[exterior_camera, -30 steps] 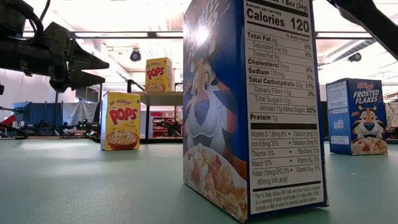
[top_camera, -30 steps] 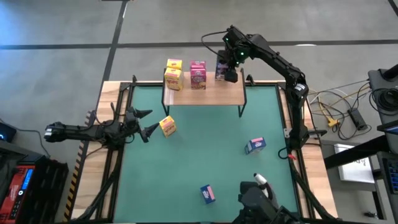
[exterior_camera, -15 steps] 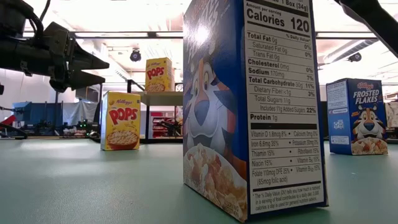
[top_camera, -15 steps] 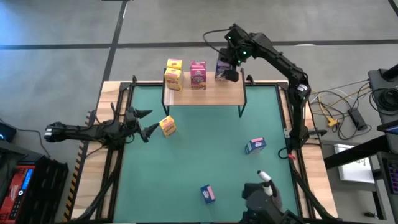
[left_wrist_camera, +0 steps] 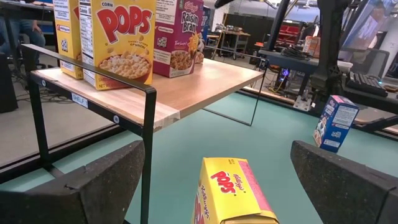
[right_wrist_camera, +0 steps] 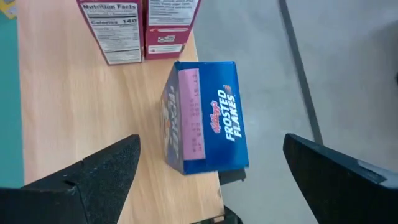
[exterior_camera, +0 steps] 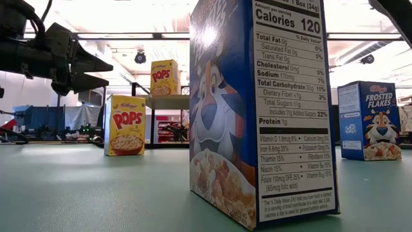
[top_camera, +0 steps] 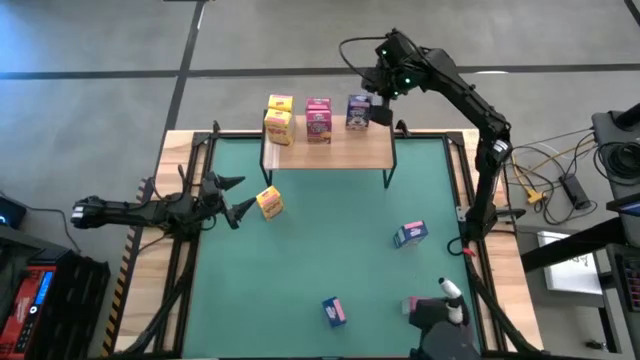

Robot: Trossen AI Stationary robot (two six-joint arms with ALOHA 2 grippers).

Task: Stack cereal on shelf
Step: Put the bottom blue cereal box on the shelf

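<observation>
The shelf (top_camera: 330, 150) stands at the mat's far edge and carries two yellow cereal boxes (top_camera: 279, 117), two pink ones (top_camera: 318, 120) and a blue one (top_camera: 359, 111) at its right end. The blue box (right_wrist_camera: 205, 124) stands upright on its base. My right gripper (top_camera: 378, 88) hovers open above it, fingers well apart from it. My left gripper (top_camera: 235, 197) rests open and level at the mat's left. A yellow box (left_wrist_camera: 233, 190) stands upright on the mat beyond and below its fingertips, untouched.
Another blue box (top_camera: 410, 234) stands on the mat at the right, and one more box (top_camera: 334, 311) near the front edge, close to the low camera (exterior_camera: 257, 109). A dark shape with something white (top_camera: 440, 315) shows at the near edge.
My right gripper has opened and let go of the blue box at the shelf's right end. It has then risen and drawn back toward the far right. The box stays standing upright on the shelf.
</observation>
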